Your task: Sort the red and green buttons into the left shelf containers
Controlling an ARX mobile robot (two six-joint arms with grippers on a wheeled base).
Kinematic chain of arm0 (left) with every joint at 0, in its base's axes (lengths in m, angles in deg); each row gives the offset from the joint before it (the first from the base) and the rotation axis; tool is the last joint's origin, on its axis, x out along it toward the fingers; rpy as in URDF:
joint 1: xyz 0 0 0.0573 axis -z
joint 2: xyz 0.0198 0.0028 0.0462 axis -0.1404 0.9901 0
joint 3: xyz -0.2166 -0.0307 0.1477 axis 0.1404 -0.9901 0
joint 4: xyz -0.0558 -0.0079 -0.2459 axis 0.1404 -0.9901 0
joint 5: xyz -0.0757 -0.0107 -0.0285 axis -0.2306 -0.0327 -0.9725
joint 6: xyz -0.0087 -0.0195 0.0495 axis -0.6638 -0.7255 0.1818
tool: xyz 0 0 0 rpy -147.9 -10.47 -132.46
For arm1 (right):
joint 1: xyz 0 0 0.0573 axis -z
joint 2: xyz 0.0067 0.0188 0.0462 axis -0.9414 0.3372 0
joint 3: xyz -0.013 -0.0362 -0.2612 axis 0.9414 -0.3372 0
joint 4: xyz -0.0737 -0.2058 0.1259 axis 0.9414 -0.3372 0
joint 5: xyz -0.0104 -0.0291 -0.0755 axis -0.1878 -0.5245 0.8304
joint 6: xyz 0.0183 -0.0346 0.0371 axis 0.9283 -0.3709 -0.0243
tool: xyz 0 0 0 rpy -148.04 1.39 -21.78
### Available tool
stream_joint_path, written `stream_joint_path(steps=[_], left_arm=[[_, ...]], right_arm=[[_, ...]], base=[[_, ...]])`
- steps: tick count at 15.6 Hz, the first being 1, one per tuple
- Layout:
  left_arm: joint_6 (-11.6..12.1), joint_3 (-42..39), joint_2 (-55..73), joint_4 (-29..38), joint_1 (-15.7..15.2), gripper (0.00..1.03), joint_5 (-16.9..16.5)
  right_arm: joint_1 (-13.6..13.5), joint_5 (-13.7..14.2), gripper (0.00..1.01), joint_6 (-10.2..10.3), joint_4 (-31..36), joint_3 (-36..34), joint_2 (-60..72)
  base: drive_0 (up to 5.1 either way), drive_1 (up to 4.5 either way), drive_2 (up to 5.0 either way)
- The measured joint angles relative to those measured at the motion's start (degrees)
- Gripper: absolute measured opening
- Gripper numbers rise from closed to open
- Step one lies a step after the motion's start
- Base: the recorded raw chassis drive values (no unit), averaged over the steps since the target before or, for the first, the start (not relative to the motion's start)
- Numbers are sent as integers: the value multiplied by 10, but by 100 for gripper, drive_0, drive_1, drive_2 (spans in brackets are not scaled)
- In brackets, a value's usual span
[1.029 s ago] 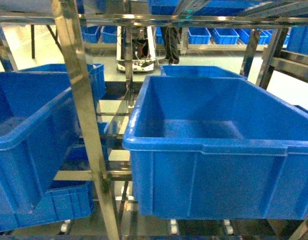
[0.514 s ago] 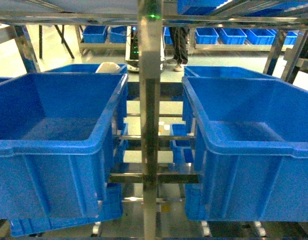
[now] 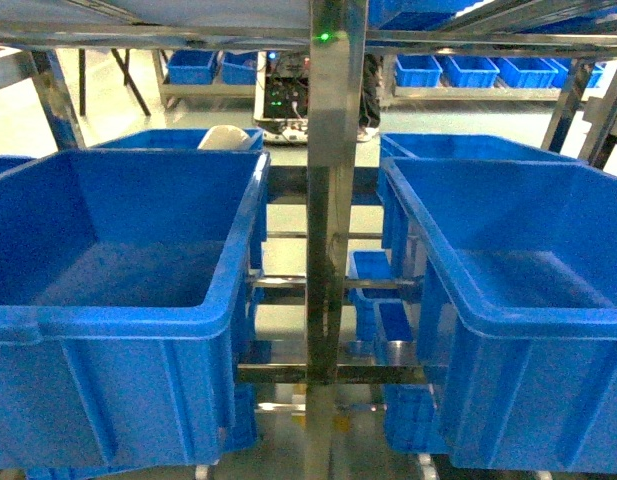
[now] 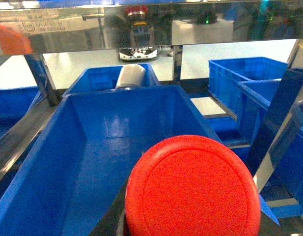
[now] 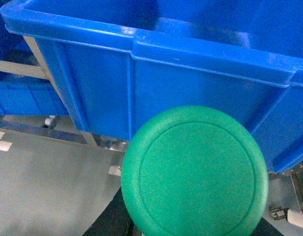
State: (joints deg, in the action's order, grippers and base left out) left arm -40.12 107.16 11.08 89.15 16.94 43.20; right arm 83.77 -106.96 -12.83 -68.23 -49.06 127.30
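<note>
L wrist view: red button cap (image 4: 193, 189) fills the foreground, over near rim of a deep blue bin (image 4: 82, 147); fingers hidden, can't tell grip. R wrist view: green button cap (image 5: 194, 172) close up, below and outside another blue bin's wall (image 5: 156, 83); grip also unseen. Steel shelf post (image 3: 333, 200) stands btw the two bins in head view.

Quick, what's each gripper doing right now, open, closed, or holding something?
Left gripper: fingers not visible; the red button fills its wrist view, so likely held, but cannot be told.
Right gripper: same with the green button; cannot be told.
</note>
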Motion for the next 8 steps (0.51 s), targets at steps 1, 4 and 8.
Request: stream_joint_path(steps=[1, 4, 8], left_arm=[[0, 0, 2, -3, -1, 25, 2], [0, 0, -1, 0, -1, 25, 2], [0, 0, -1, -2, -1, 25, 1]], right_arm=[[0, 0, 26, 0, -3, 0, 0], [0, 0, 26, 0, -3, 0, -1], [0, 0, 26, 0, -3, 0, 0]], base=[[0, 0, 0], [0, 0, 0], [0, 0, 0]])
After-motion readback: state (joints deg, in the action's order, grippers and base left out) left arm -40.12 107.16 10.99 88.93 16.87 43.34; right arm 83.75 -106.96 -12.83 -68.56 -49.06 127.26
